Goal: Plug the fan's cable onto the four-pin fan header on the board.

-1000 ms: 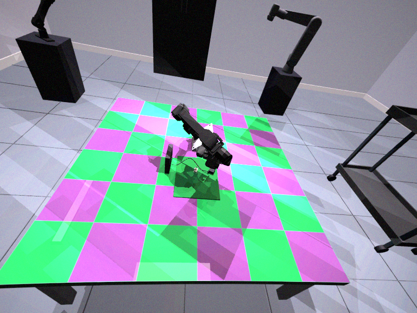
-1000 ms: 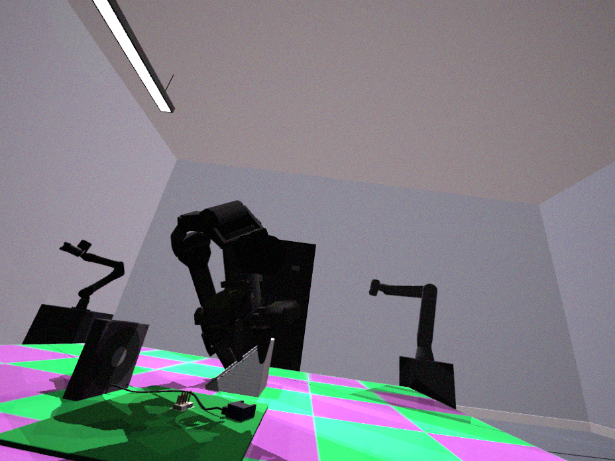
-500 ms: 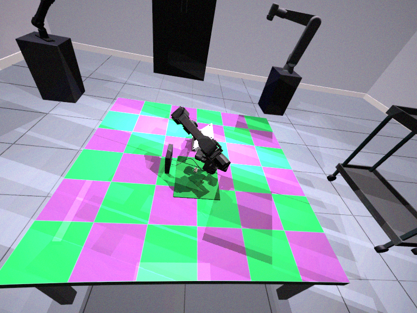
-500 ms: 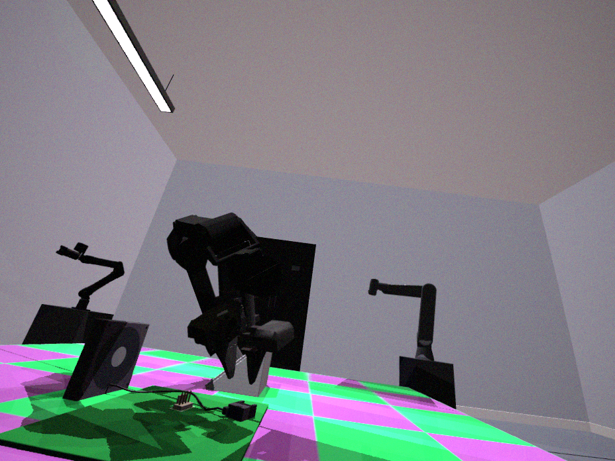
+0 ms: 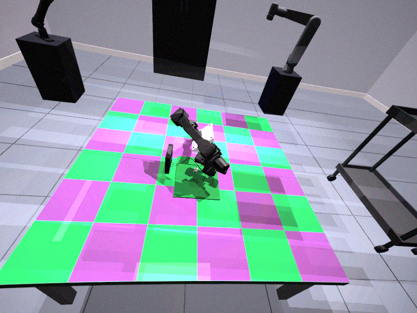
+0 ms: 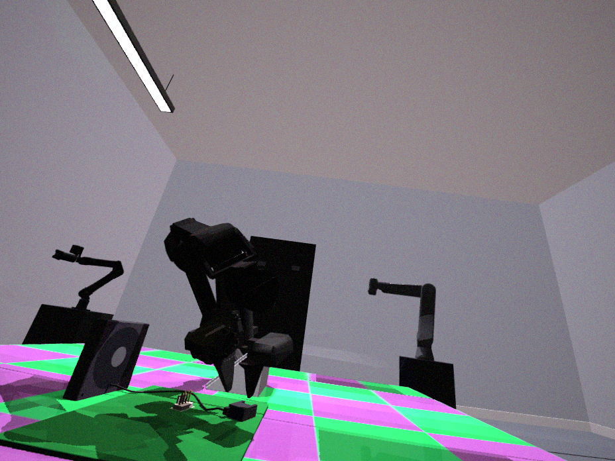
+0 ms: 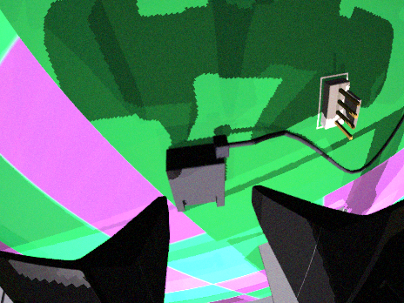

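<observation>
The black plug (image 6: 240, 410) (image 7: 197, 183) lies on the green board (image 5: 188, 192) (image 6: 124, 436) near its edge. Its black cable (image 6: 148, 391) (image 7: 322, 153) runs past the header to the fan. The four-pin header (image 5: 195, 170) (image 6: 182, 403) (image 7: 335, 104) stands on the board, bare, with its pins showing. The fan (image 5: 168, 158) (image 6: 110, 359) stands upright beside the board. My gripper (image 6: 240, 391) (image 7: 210, 196) is open and empty, its fingertips above and behind the plug, apart from it. In the top view the arm hides the plug and my fingertips.
A white plate (image 5: 208, 131) lies under and behind the arm, and a pale angled block (image 6: 258, 384) shows behind the fingers. A dark cabinet, two other arms on pedestals and a cart (image 5: 377, 198) stand away from the table (image 5: 171, 252).
</observation>
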Action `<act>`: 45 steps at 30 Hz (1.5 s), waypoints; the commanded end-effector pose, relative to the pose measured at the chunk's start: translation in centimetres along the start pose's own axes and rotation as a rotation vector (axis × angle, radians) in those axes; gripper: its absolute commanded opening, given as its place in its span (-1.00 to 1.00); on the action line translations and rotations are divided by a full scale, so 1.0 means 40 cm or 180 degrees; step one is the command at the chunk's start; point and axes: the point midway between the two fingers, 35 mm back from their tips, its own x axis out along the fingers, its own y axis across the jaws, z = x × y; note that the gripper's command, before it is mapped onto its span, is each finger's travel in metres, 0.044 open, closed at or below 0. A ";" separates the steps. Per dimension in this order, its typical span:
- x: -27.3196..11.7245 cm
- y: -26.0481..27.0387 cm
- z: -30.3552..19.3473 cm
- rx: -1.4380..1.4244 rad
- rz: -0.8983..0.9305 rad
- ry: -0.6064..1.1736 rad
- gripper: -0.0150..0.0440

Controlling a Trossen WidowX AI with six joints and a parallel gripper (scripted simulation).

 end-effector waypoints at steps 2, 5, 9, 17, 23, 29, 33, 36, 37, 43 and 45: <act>0.030 -0.006 0.007 -0.0016 -0.0044 0.0020 0.22; 0.042 -0.006 0.012 -0.0016 -0.0045 0.0020 0.22; 0.057 -0.007 0.018 -0.0015 -0.0046 0.0019 0.22; 0.069 -0.008 0.023 -0.0015 -0.0047 0.0019 0.22; 0.069 -0.008 0.023 -0.0015 -0.0047 0.0019 0.22; 0.069 -0.008 0.023 -0.0015 -0.0047 0.0019 0.22; 0.069 -0.008 0.023 -0.0015 -0.0047 0.0019 0.22; 0.069 -0.008 0.023 -0.0015 -0.0047 0.0019 0.22; 0.069 -0.008 0.023 -0.0015 -0.0047 0.0019 0.22; 0.069 -0.008 0.023 -0.0015 -0.0047 0.0019 0.22; 0.069 -0.008 0.023 -0.0015 -0.0047 0.0019 0.22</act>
